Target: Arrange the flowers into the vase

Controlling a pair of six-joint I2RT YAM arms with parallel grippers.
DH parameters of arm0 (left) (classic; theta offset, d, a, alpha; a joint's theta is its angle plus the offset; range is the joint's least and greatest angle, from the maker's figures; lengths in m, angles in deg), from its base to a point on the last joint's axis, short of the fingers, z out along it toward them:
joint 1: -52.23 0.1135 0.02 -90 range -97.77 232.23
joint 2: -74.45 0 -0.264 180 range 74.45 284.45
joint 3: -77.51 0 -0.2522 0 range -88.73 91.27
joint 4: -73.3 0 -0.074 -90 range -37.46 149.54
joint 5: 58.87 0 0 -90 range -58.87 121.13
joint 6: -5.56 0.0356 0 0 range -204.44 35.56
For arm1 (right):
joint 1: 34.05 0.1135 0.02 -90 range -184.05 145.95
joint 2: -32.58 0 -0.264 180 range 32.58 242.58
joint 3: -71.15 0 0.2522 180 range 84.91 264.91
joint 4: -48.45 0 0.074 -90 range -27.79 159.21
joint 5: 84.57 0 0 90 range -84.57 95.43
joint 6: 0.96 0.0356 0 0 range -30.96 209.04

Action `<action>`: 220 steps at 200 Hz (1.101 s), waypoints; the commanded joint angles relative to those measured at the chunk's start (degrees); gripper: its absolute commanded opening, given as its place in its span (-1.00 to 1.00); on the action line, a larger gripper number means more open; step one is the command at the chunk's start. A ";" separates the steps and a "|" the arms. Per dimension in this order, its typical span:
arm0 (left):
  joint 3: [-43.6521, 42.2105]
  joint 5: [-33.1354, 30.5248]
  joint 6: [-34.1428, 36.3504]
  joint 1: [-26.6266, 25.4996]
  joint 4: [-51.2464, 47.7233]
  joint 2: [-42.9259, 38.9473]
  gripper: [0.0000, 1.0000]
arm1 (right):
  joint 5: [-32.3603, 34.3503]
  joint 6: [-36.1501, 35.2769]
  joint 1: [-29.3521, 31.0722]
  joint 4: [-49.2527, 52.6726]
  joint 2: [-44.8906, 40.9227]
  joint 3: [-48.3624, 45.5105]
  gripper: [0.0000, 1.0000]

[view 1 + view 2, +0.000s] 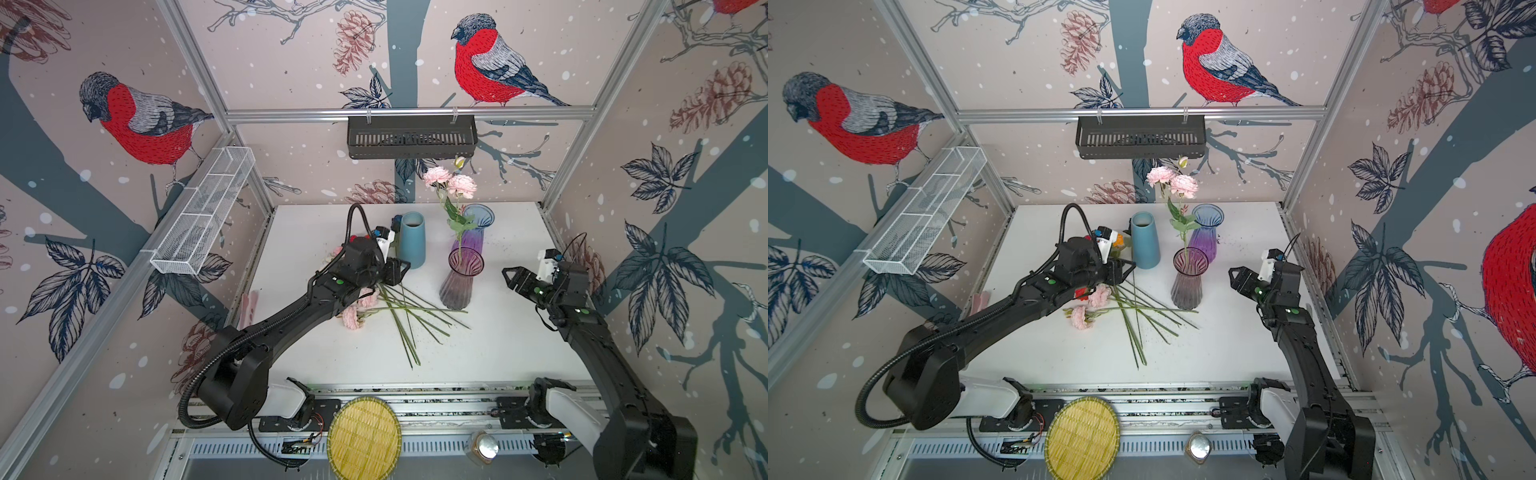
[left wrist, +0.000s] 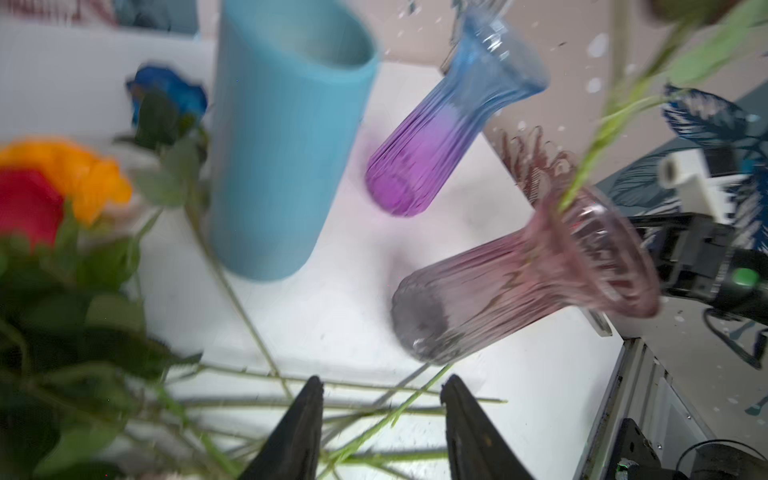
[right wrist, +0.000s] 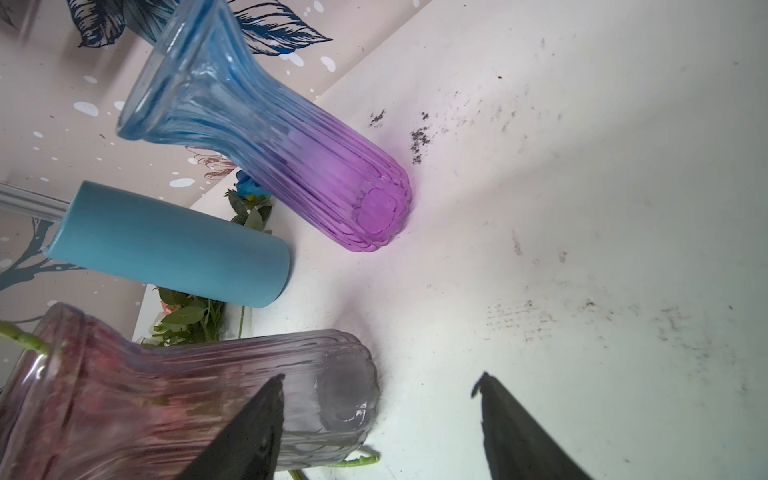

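Note:
A ribbed pink-grey glass vase (image 1: 457,286) (image 2: 519,282) (image 3: 174,395) stands mid-table and holds one green stem topped with pink flowers (image 1: 451,183). More flowers lie in a heap left of it: pink heads (image 1: 353,318) (image 1: 1081,318), crossed green stems (image 1: 411,320), and in the left wrist view a red rose (image 2: 25,208), an orange one (image 2: 79,174) and a blue one (image 2: 166,91). My left gripper (image 1: 397,272) (image 2: 380,386) hovers open over the stems, which run below its jaws. My right gripper (image 1: 509,276) (image 3: 380,380) is open, empty, beside the vase's base.
A blue cylinder vase (image 1: 412,241) and a blue-to-purple glass vase (image 1: 473,237) stand behind the heap. A yellow woven tray (image 1: 363,436) and a small metal-lidded jar (image 1: 482,446) sit at the front rail. A black basket (image 1: 411,137) and a white wire basket (image 1: 203,212) hang on the frame.

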 commanded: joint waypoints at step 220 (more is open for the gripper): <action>-4.11 9.39 -31.09 8.02 33.79 28.77 -0.45 | 8.12 0.04 2.79 5.20 -4.08 1.86 0.50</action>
